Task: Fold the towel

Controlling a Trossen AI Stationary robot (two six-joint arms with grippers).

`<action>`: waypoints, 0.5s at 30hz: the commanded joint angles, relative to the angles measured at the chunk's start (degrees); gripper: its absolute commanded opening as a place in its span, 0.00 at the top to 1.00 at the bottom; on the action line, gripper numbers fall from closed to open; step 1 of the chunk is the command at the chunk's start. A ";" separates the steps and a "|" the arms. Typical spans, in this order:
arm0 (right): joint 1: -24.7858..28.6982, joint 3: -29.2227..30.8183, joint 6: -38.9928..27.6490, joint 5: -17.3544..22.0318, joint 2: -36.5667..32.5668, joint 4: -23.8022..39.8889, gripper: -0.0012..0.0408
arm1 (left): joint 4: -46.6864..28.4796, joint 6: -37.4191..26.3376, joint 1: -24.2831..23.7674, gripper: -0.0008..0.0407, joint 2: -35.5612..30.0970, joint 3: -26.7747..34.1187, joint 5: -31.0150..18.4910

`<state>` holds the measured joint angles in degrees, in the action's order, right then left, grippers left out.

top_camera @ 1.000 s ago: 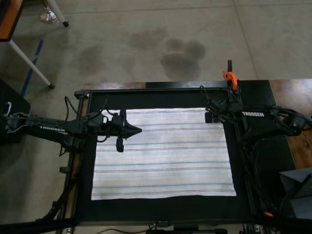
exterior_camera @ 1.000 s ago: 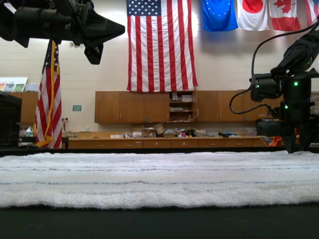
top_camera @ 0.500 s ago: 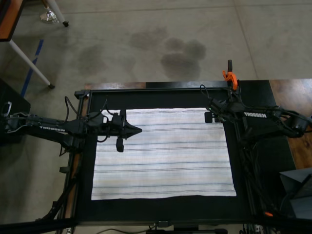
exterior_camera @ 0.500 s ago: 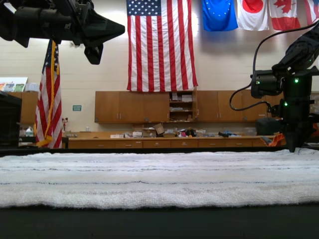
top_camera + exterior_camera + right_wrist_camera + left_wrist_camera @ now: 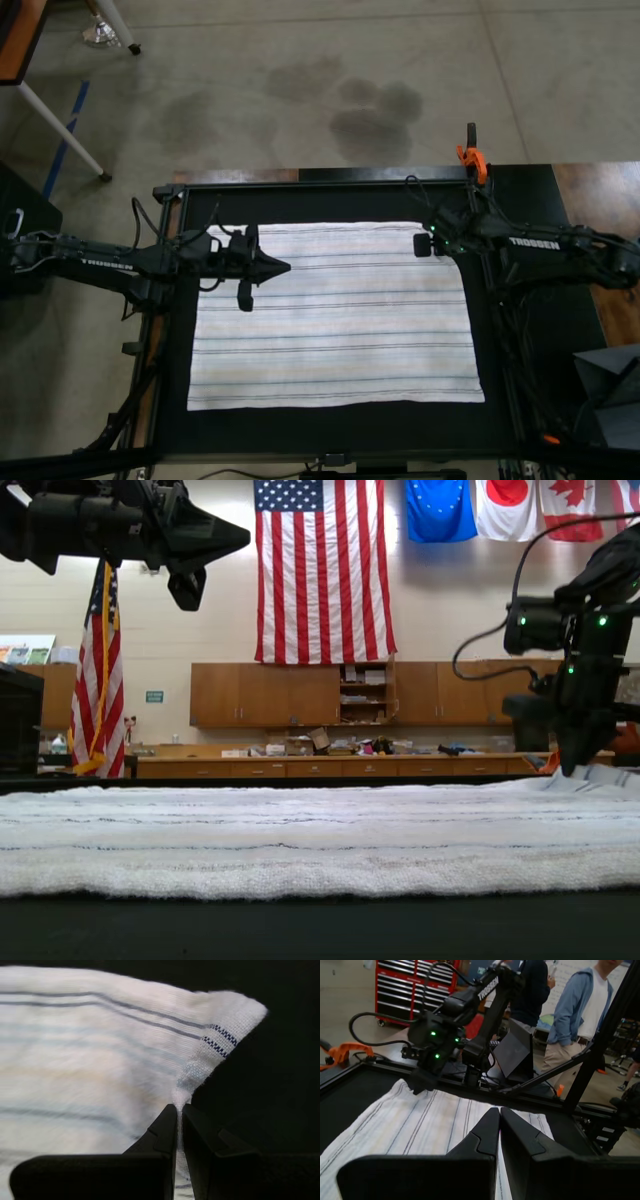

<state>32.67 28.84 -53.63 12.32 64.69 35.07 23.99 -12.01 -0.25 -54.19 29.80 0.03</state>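
Note:
The white striped towel [image 5: 335,315] lies spread flat on the black table [image 5: 330,418]. In the top view my right gripper [image 5: 436,243] is at the towel's far right corner. The right wrist view shows that gripper [image 5: 178,1106] shut on the towel [image 5: 90,1060] edge just beside the corner. In the exterior view this corner [image 5: 600,776] is raised a little under the right gripper [image 5: 572,768]. My left gripper [image 5: 285,267] hovers well above the towel's far left part, shut with nothing in it [image 5: 499,1111]; in the exterior view the left gripper [image 5: 240,535] is high up.
An orange clamp [image 5: 470,157] sits on the table's far edge behind the right arm. A dark box [image 5: 610,395] stands off the table's right side. People [image 5: 580,1005] and a red tool chest [image 5: 405,985] are beyond the table.
The right gripper has shifted slightly left in the top view, and the towel corner has risen a little with it. The left arm has stayed still.

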 commanded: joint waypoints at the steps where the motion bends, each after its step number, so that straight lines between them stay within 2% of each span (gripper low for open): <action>1: -3.10 0.07 -1.73 0.04 -1.64 -0.55 0.97 | -0.02 0.33 0.00 0.98 0.59 0.02 -0.02; 7: -12.35 0.07 -6.86 0.04 -4.98 -5.42 0.97 | -1.36 0.44 0.00 0.98 2.40 0.02 -0.04; 15: -22.23 0.07 -10.95 0.13 -4.87 -20.90 0.97 | -2.12 0.44 0.00 0.98 2.73 0.02 -0.04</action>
<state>11.49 28.88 -64.42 12.32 59.51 16.67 21.87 -11.66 -0.25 -51.44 29.80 0.01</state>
